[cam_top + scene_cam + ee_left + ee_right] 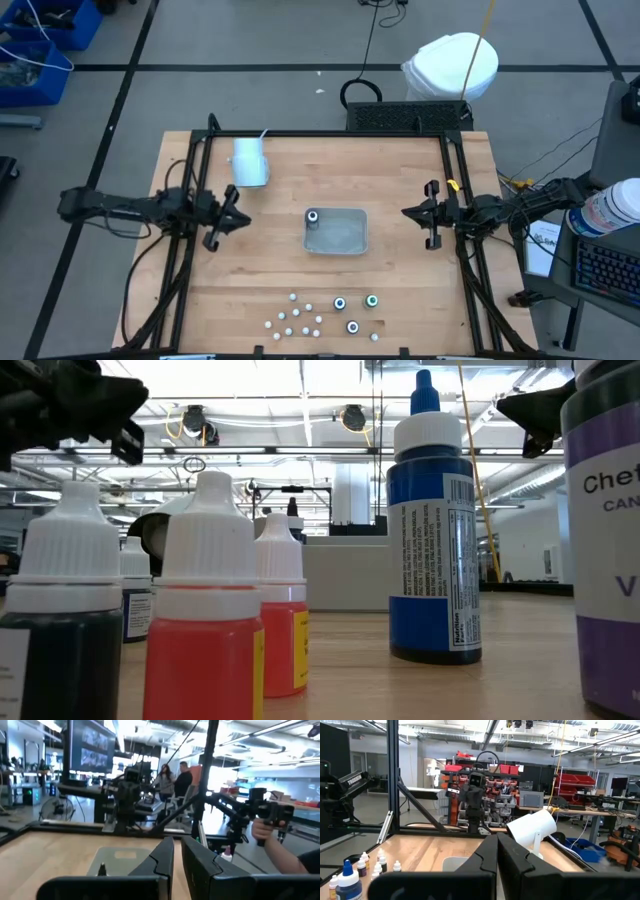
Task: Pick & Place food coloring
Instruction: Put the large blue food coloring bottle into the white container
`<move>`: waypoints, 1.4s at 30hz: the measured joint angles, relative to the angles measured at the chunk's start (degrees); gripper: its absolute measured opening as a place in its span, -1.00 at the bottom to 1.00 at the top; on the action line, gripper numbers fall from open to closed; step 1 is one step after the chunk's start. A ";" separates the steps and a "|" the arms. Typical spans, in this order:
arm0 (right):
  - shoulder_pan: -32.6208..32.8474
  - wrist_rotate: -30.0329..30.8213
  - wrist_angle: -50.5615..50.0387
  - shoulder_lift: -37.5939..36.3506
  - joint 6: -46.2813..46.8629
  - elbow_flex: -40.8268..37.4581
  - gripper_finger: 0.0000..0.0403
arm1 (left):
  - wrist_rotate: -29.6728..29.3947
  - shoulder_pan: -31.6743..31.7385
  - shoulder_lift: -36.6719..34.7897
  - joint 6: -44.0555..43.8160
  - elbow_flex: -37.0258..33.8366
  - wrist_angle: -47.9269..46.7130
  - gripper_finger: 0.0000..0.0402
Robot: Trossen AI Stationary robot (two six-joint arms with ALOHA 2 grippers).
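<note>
Food coloring clustered at the surface's near edge, one bottle already in the tray | light, rigid, slick, tippy; I'd pinch the body below the cap | left tool nearly closed, empty | right tool closed, empty

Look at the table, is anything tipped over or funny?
No. The white device stands on its mount near the table's far left corner. One dark bottle already stands alone in the grey tray, while the other food coloring bottles stay upright by the near edge.
</note>
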 joint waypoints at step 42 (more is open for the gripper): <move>0.01 -4.44 0.07 0.00 3.02 0.00 -1.00 | -3.78 -17.09 59.60 20.52 39.51 4.41 -0.79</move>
